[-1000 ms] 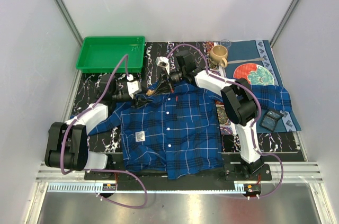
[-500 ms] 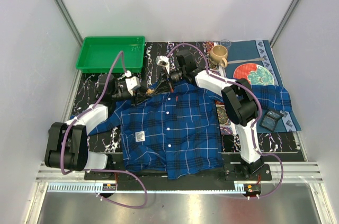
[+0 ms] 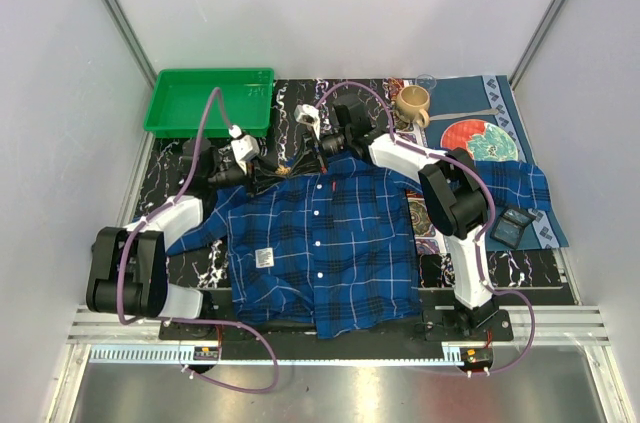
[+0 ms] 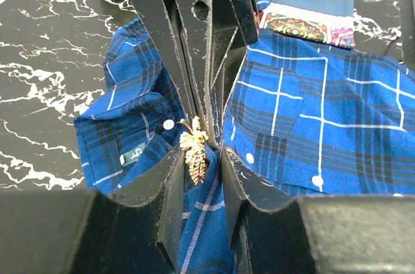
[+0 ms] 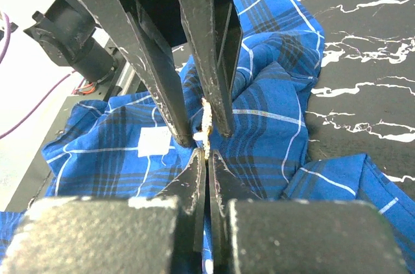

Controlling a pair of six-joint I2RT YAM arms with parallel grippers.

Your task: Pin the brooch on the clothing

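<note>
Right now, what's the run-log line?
left gripper: open around small gold flower-shaped brooch | right gripper: shut on brooch | blue plaid shirt: beneath

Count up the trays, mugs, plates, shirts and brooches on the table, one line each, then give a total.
green tray: 1
mug: 1
plate: 1
shirt: 1
brooch: 1
Total: 5

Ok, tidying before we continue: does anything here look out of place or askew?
The shirt is bunched up at its collar, around the brooch, and one sleeve sprawls over the blue mat on the right. Nothing looks spilled or damaged.
</note>
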